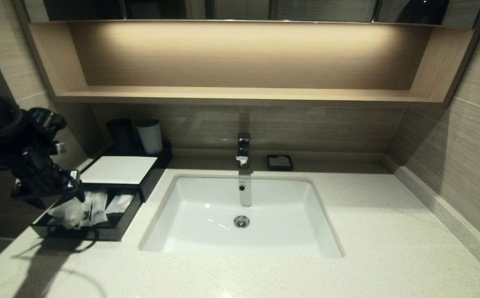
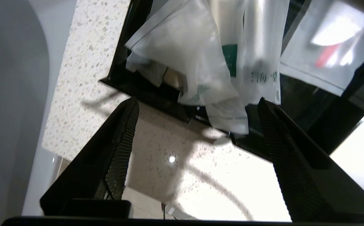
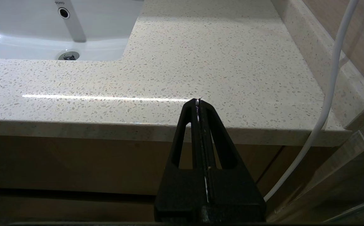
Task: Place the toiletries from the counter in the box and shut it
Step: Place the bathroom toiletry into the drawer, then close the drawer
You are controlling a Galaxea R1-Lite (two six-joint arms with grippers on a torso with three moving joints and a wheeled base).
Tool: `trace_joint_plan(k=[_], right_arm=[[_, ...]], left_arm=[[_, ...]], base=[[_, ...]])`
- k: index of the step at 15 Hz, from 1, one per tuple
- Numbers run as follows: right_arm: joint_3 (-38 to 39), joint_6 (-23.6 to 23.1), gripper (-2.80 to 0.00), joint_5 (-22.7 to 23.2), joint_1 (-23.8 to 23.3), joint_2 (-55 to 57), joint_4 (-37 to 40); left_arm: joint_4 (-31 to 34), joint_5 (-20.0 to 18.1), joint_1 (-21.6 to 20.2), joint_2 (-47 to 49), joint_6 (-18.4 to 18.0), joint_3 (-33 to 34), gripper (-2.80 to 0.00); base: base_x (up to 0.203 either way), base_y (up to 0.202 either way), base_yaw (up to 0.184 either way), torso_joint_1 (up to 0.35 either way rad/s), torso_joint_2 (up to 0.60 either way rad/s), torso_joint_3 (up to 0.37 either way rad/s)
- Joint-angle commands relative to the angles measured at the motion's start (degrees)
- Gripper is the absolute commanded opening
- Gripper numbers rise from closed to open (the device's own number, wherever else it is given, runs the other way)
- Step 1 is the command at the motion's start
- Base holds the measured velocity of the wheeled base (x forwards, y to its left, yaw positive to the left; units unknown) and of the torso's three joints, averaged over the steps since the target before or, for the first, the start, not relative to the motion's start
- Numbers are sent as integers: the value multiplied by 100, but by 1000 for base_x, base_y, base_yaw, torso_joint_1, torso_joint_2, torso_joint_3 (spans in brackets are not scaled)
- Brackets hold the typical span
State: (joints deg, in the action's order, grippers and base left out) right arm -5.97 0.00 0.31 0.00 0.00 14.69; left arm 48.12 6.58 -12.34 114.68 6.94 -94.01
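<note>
Hovering left arm: the left gripper (image 1: 68, 186) is seen in the head view poised over the pulled-out drawer (image 1: 116, 227) of the box (image 1: 118, 169), at the counter's (image 1: 389, 231) left end.
Left gripper state: its fingers (image 2: 119, 150) are spread wide in the left wrist view, with nothing held between them.
Toiletries: the clear sachets (image 2: 200, 56) are seen lying in the drawer, bunched together; one packet (image 2: 323, 47) lies apart at the drawer's other side.
Shown best by left wrist view: green print on the sachets and a red item inside the separate packet.
Right arm: the right gripper (image 3: 198, 102) is shown only in the right wrist view, held off the counter's front edge, its fingers pressed together on nothing.
Hard to make out: how many sachets are in the bunch cannot be told, since they overlap; their far ends are cut off by the frame.
Other things: sink (image 1: 306, 231), two cups (image 1: 150, 136) behind the box.
</note>
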Motion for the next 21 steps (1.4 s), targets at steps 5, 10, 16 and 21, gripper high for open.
trace_joint_plan(k=[5,10,16,21], right_arm=[[0,0,-280,5,0,0,8],[0,0,-280,5,4,0,8],[0,0,-280,5,0,0,8],[0,0,-280,5,0,0,8]], left_arm=[[435,13,88,-1421,-8,1166,-280],[378,32,143,-1973,-29,2661,-280],[-456,26,-212,-1071,-208,2877,-280],[-1039,-8,-212,-341,-210,2731,-280]], base=[[0,0,0,0,0,0],[0,0,0,0,0,0],[0,0,0,0,0,0],[0,0,0,0,0,0]])
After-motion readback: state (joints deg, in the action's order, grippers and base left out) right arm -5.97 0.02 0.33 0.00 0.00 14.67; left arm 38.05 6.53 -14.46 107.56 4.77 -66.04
